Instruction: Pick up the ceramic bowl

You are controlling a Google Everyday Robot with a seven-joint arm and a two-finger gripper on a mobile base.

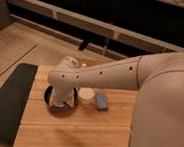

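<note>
The ceramic bowl [49,97] is a dark, glossy, round bowl on the wooden table [78,132], left of centre. Most of it is hidden under my arm; only its left and right rims and lower edge show. My gripper [60,103] reaches down into or right over the bowl, at the end of the white arm that comes in from the right.
A small white cup [86,95] stands just right of the bowl. A blue rectangular block [101,101] lies right of the cup. A dark mat [3,105] runs along the table's left edge. My white arm covers the right part of the view.
</note>
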